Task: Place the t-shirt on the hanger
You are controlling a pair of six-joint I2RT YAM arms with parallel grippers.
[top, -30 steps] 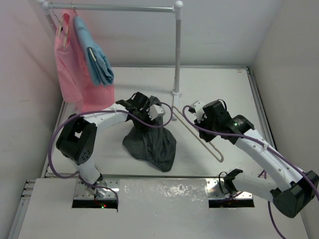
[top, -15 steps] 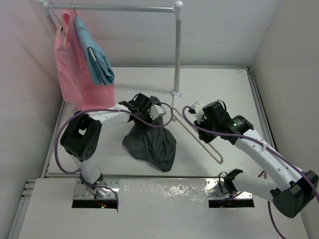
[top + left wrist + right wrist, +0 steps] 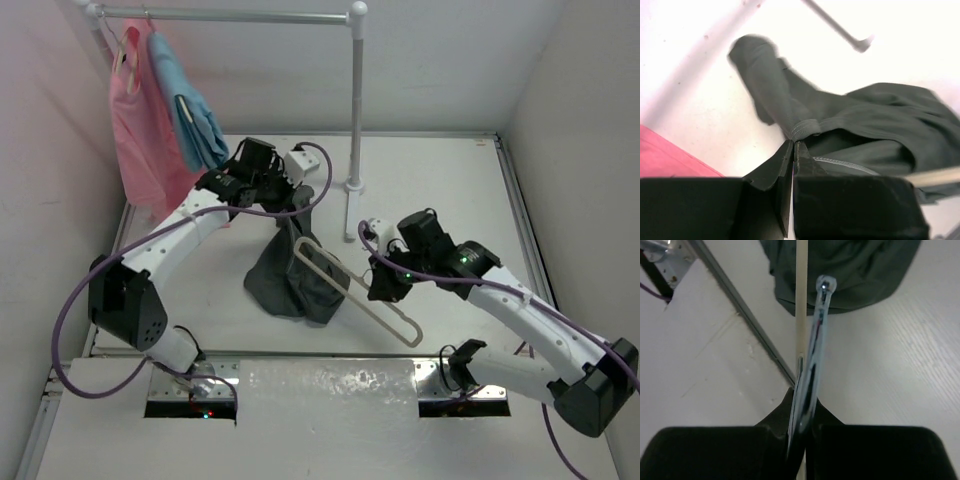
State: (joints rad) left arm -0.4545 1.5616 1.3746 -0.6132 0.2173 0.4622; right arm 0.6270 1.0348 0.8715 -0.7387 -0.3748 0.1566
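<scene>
The dark t-shirt (image 3: pixel 290 280) hangs bunched from my left gripper (image 3: pixel 292 200), which is shut on its stitched edge and holds it above the table; its lower part rests on the table. In the left wrist view the jaws (image 3: pixel 794 142) pinch a fold of the t-shirt (image 3: pixel 865 120). My right gripper (image 3: pixel 383 285) is shut on the hook of the beige hanger (image 3: pixel 370 300), which is tilted. The hanger's far end overlaps the shirt; whether it is inside the cloth I cannot tell. In the right wrist view the gripper (image 3: pixel 802 390) clamps the shiny hook (image 3: pixel 815 340), and the beige bar (image 3: pixel 800 290) points at the t-shirt (image 3: pixel 850 270).
A grey pipe rail (image 3: pixel 230 15) with an upright post (image 3: pixel 356 100) stands at the back. A pink garment (image 3: pixel 140 130) and a light blue garment (image 3: pixel 195 115) hang on it at the left, close behind my left arm. Walls close in left and right.
My left gripper has risen and moved back-left, lifting the t-shirt's top. My right gripper has moved left and nearer, bringing the hanger's end over the shirt.
</scene>
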